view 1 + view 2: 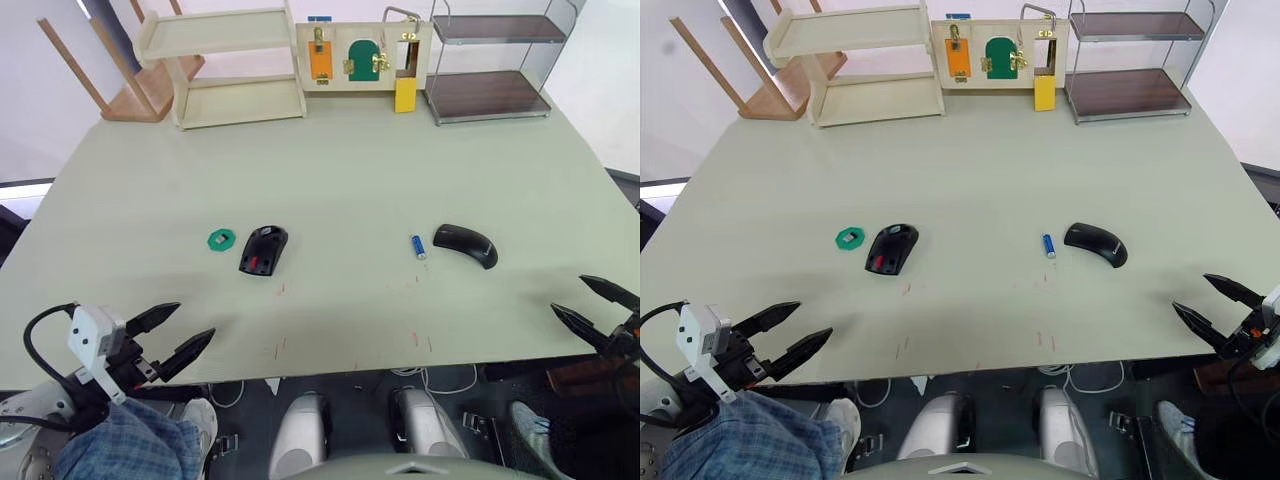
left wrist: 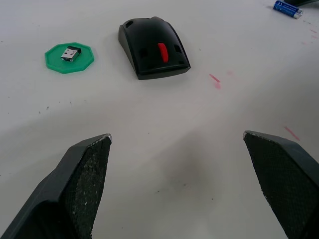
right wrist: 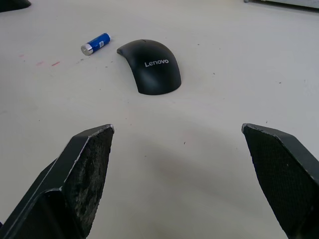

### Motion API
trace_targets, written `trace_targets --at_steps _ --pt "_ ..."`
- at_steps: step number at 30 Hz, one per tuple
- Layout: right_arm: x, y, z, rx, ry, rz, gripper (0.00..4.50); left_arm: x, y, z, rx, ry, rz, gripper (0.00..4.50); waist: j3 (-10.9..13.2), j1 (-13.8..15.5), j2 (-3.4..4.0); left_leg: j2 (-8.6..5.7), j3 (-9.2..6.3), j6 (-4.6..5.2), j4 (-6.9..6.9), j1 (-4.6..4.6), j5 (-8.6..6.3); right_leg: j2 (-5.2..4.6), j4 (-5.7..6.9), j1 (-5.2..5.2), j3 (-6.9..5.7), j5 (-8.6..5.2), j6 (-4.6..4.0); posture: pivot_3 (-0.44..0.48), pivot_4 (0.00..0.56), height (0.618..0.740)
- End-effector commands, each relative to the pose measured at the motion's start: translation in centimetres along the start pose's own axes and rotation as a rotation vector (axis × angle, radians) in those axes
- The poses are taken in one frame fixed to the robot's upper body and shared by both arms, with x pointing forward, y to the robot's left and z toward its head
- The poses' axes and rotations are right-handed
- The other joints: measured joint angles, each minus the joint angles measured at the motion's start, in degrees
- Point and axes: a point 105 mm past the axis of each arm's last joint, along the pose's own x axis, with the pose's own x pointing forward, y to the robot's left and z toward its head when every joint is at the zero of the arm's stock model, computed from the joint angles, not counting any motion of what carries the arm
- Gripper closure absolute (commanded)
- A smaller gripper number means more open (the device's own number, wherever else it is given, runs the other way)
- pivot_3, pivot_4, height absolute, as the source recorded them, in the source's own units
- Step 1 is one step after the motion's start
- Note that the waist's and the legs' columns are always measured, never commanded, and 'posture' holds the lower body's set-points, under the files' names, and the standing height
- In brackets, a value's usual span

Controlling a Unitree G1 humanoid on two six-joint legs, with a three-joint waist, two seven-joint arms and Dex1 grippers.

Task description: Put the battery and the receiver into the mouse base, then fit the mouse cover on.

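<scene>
Receiver (image 2: 71, 53) sits on green disc (image 2: 69, 58) beside mouse base (image 1: 263, 250); battery (image 1: 418, 247) beside mouse cover (image 1: 466, 243), mid-bench (image 1: 350, 180). Left gripper (image 1: 172, 335), right gripper (image 1: 595, 305) both released, near edge.

A flat octagonal green plastic disc (image 1: 221, 239) lies on the pale grey-green table (image 1: 330, 170). At the table's far edge stand a cream 2-tier wooden shelf (image 1: 225, 66), a cream board with orange, green and yellow latch panels (image 1: 362, 55), and a 2-tier dark-shelved metal rack (image 1: 490, 65). A tipped wooden stool (image 1: 120, 60) lies beside the shelf.
</scene>
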Motion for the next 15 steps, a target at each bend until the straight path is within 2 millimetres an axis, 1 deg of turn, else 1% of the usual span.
trace_targets --at_steps 1,4,9,15 --pt "-0.30 -0.35 0.93 -0.047 -0.033 -0.016 0.17 -0.22 1.08 0.55 0.032 -0.018 0.055 0.00 0.00 0.00 0.00 0.00 0.00 0.00 0.00 0.00 0.00 0.00 0.00 0.00 0.00 0.00 0.00 0.000 0.150 0.740" --pt "-0.33 -0.44 0.83 -0.055 -0.037 -0.019 0.17 0.04 1.77 0.60 0.024 -0.025 0.075 0.00 0.00 0.11 0.00 0.00 0.01 0.00 0.06 0.02 0.00 0.08 0.05 0.01 -0.02 0.00 0.00 0.000 0.150 0.740" --pt "-0.43 -0.73 0.84 -0.063 -0.036 -0.025 0.17 0.42 1.87 0.62 0.025 -0.027 0.067 0.00 0.00 0.18 0.00 0.00 0.05 0.00 0.06 0.01 0.00 0.08 0.05 0.01 0.01 0.01 -0.01 0.000 0.150 0.740" --pt "-0.25 -0.61 0.97 -0.071 -0.037 -0.028 0.17 0.57 1.74 0.58 0.026 -0.032 0.063 0.00 0.00 0.21 0.00 0.00 0.12 0.00 0.06 0.01 0.00 0.10 0.06 0.02 -0.01 0.01 -0.01 0.000 0.150 0.740"
